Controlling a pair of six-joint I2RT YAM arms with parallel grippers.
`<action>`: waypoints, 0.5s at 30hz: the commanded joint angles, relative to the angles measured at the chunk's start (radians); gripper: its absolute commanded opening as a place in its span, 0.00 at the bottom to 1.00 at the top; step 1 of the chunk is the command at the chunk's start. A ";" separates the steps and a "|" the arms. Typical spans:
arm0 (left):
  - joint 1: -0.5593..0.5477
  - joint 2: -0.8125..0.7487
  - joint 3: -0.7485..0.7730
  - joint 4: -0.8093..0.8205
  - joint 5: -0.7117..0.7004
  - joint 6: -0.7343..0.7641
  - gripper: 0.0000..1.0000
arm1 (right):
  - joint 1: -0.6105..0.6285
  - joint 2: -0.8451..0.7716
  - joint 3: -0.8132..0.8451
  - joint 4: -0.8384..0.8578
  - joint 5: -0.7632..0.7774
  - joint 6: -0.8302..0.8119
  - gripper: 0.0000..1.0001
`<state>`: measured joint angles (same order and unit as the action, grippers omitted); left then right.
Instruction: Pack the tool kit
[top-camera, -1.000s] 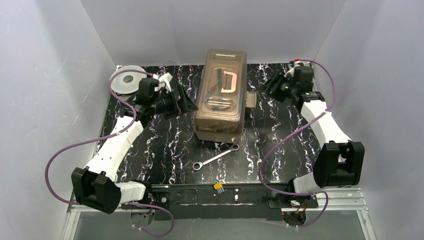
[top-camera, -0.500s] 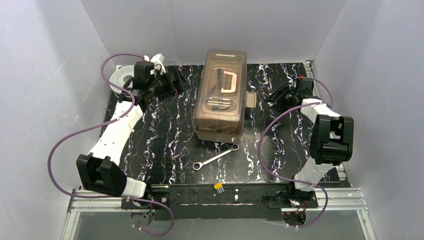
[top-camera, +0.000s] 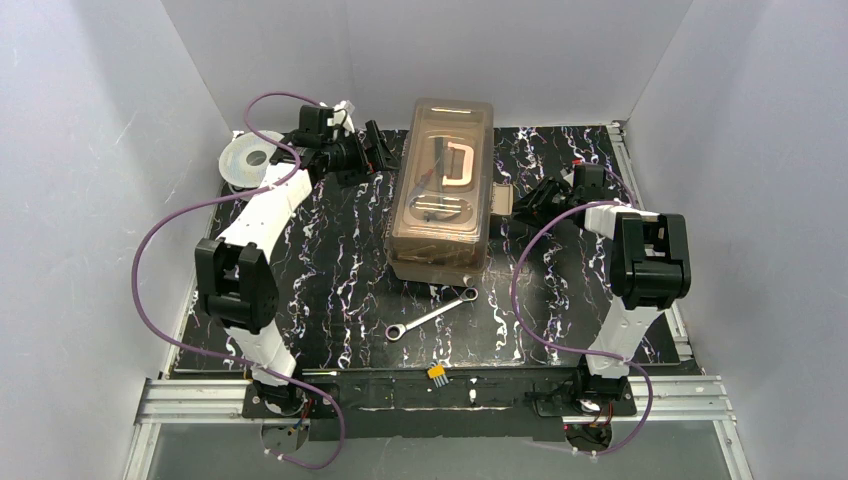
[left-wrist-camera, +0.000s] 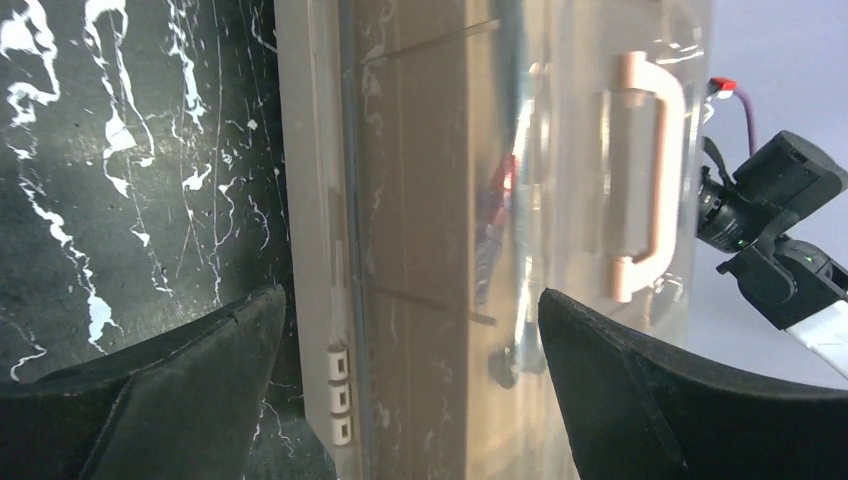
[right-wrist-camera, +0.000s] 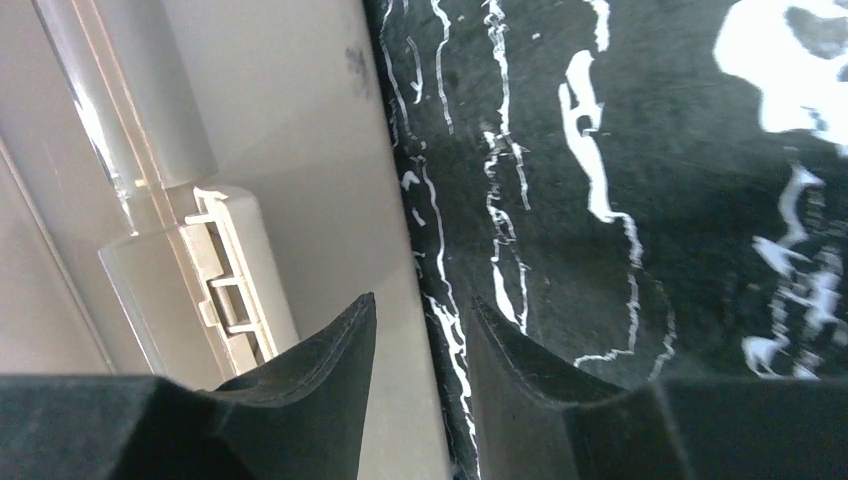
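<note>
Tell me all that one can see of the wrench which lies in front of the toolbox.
The wrench is slim, of bright silver metal, with a head at each end; the nearer one looks ring-shaped. It lies flat and slanted on the black marbled table, just in front of the toolbox, its far end close to the box's near edge but seemingly apart. Only the table seems to touch it.
</note>
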<state>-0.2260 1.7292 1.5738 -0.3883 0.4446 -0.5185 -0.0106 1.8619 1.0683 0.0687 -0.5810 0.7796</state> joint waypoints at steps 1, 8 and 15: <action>0.002 0.027 0.057 -0.035 0.105 0.003 0.98 | 0.038 0.043 0.026 0.151 -0.146 0.054 0.44; -0.005 0.036 0.079 0.026 0.172 -0.029 0.98 | 0.067 0.139 0.033 0.389 -0.311 0.242 0.36; -0.008 0.061 0.099 0.059 0.213 -0.052 0.98 | 0.072 0.221 0.019 0.626 -0.368 0.433 0.31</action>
<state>-0.2295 1.7966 1.6392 -0.3567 0.5986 -0.5525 0.0529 2.0437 1.0958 0.4604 -0.8595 1.0559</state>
